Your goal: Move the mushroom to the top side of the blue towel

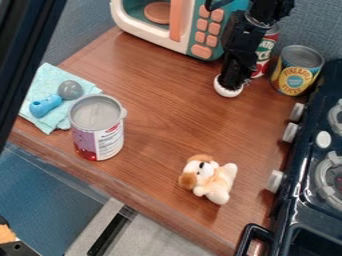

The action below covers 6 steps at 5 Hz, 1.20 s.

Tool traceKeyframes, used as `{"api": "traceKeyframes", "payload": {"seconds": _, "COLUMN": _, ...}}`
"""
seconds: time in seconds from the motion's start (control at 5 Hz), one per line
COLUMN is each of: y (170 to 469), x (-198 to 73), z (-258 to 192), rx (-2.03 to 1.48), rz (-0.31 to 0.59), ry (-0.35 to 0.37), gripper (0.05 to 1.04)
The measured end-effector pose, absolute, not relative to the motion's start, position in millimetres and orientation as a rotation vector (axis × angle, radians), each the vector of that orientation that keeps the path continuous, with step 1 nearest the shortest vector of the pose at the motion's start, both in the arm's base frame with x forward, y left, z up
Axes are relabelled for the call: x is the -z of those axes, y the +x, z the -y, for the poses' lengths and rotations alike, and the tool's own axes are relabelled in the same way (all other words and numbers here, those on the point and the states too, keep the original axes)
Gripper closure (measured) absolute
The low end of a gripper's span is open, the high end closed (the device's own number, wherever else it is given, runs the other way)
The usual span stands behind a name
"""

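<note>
The gripper (232, 86) is hanging by the tomato can (266, 50), partly hiding it, and a white round thing, seemingly the mushroom (228, 93), is showing at its tip; whether the gripper is open or closed, I'm not able to tell. The big can (98, 131) is covering part of the towel (47, 80), where a toy scoop with a grey head (70, 89) and a blue handle is lying. Wood is stretching between big can and gripper; the dog (210, 178) is lying between counter edge (127, 197) and stove (304, 195).

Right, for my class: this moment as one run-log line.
pincer: at white round piece, near pineapple can | grip: unclear | blue towel: left side, blue-handled grey scoop on it | toy dog: foreground
</note>
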State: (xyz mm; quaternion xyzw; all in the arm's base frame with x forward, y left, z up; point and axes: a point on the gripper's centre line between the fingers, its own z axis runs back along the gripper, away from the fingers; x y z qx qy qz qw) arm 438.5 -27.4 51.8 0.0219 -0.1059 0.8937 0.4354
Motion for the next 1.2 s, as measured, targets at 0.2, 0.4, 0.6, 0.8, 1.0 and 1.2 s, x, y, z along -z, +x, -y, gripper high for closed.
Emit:
{"api": "traceKeyframes", "payload": {"seconds": 0.2, "y": 438, "x": -51, "z": 28, "rx": -2.23, "rz": 0.266, "ry": 0.054, "gripper": 0.86}}
{"api": "traceKeyframes", "payload": {"seconds": 0.4, "y": 432, "x": -47, "z": 31, "rx": -2.225, "rz": 0.285, "ry": 0.069, "gripper": 0.86}}
{"api": "traceKeyframes", "payload": {"seconds": 0.6, "y": 415, "x": -54, "z": 24, "rx": -2.267, "rz": 0.3, "ry": 0.062, "gripper": 0.86}}
{"api": "traceKeyframes", "payload": {"seconds": 0.8, "y": 396, "x": -90, "z": -4, "rx": -2.373, "rz": 0.326, "ry": 0.001, "gripper": 0.86}}
{"api": "traceKeyframes", "payload": {"seconds": 1.0, "y": 373, "x": -110, "z": -43, "rx": -2.512, "rz": 0.348, "ry": -0.002, "gripper": 0.86}}
{"api": "traceKeyframes", "payload": {"seconds": 1.2, "y": 353, "x": -110, "z": -75, "rx": -2.633, "rz": 0.365, "ry": 0.04, "gripper": 0.86}}
